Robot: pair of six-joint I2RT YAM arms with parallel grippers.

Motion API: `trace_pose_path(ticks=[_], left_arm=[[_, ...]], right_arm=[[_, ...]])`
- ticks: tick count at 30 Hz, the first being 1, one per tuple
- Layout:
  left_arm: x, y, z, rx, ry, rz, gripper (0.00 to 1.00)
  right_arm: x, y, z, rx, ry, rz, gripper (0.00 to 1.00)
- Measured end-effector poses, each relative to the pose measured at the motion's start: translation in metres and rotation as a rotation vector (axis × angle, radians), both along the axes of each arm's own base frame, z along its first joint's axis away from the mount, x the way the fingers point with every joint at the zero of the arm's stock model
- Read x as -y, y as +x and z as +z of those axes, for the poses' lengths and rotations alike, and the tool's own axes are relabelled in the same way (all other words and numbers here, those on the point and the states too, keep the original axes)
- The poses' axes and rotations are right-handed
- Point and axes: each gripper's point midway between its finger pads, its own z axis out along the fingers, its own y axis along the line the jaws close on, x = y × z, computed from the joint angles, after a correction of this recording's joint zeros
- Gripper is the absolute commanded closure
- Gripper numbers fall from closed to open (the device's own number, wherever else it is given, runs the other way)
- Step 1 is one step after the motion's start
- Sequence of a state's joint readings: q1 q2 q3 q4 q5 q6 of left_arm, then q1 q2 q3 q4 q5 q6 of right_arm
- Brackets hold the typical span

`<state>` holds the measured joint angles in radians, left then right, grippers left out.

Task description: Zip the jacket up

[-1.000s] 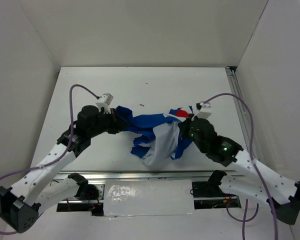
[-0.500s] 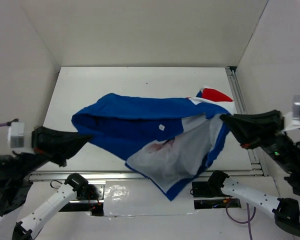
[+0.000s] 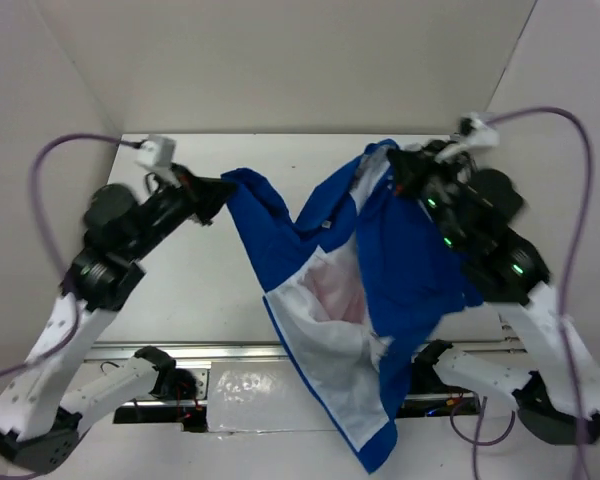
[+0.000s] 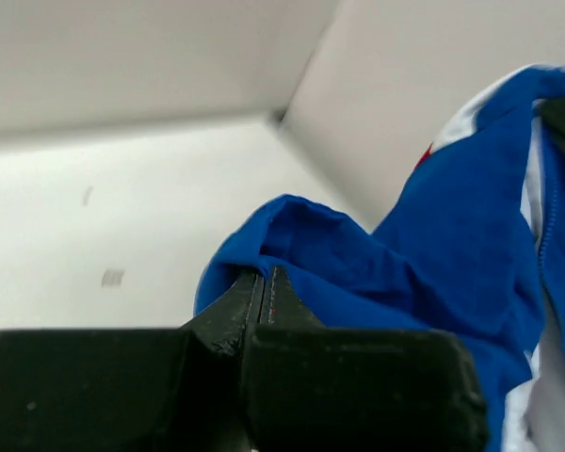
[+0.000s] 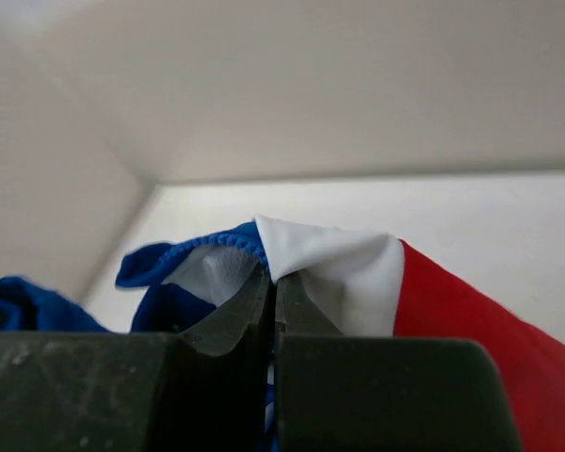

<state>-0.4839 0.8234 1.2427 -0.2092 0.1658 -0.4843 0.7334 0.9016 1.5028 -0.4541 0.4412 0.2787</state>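
The jacket (image 3: 405,280) hung spread open with its white lining showing, and its lowest corner drooped past the near edge of the table (image 3: 180,290). Farther back, the left gripper (image 3: 220,192) was clenched on a blue fold. The right gripper (image 3: 395,168) was clenched on the white-and-red edge, and the two held the jacket up.
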Motion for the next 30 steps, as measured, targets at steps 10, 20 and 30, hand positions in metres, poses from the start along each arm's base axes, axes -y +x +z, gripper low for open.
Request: trace_pose_path(ticks=[10, 20, 30], left_arm=[[-0.128, 0.189, -0.268, -0.831, -0.037, 0.329, 0.60], [-0.077, 0.186, -0.249, -0.784, -0.023, 0.133, 0.01], [0.001, 0.105, -0.271, -0.775, 0.088, -0.017, 0.01]], right_arm=[[0.012, 0.198, -0.274, -0.671, -0.101, 0.026, 0.00], [-0.040, 0.150, -0.245, -0.563, -0.139, 0.146, 0.00], [-0.009, 0.106, -0.329, -0.712, -0.138, 0.001, 0.00]])
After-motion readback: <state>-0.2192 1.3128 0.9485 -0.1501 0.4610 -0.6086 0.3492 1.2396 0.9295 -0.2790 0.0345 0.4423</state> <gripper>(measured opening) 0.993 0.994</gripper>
